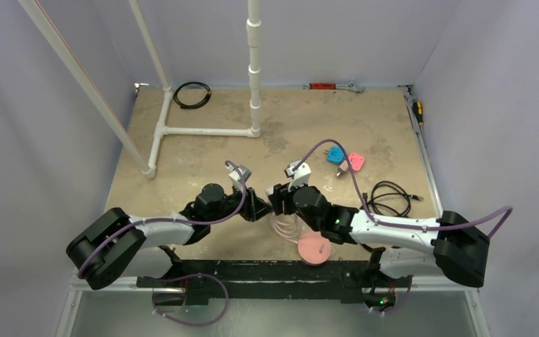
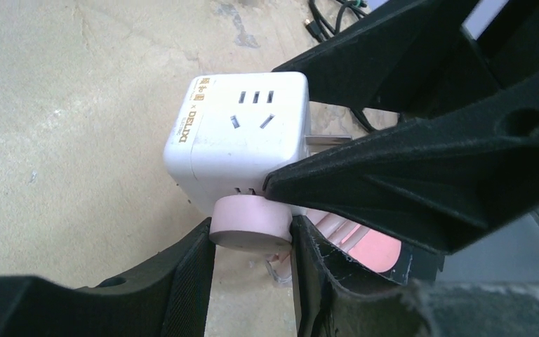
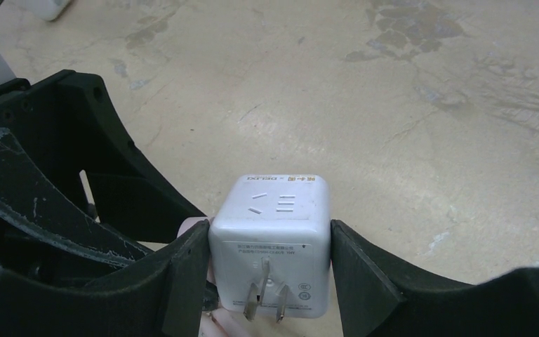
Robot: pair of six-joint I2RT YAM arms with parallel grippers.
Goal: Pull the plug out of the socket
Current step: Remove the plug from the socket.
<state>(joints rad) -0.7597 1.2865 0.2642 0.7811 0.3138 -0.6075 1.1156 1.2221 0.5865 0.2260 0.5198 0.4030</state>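
My left gripper pinches the round pink plug between its 2 fingers. The plug sits flush against a face of the white cube socket. My right gripper clamps 2 opposite sides of the socket, whose own metal prongs point back toward my right wrist camera. Both things hang between my arms, above the tan table.

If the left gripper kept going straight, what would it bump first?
Probably the white socket cube. The left gripper is shut on the pink plug, and the cube sits right ahead, against that plug.
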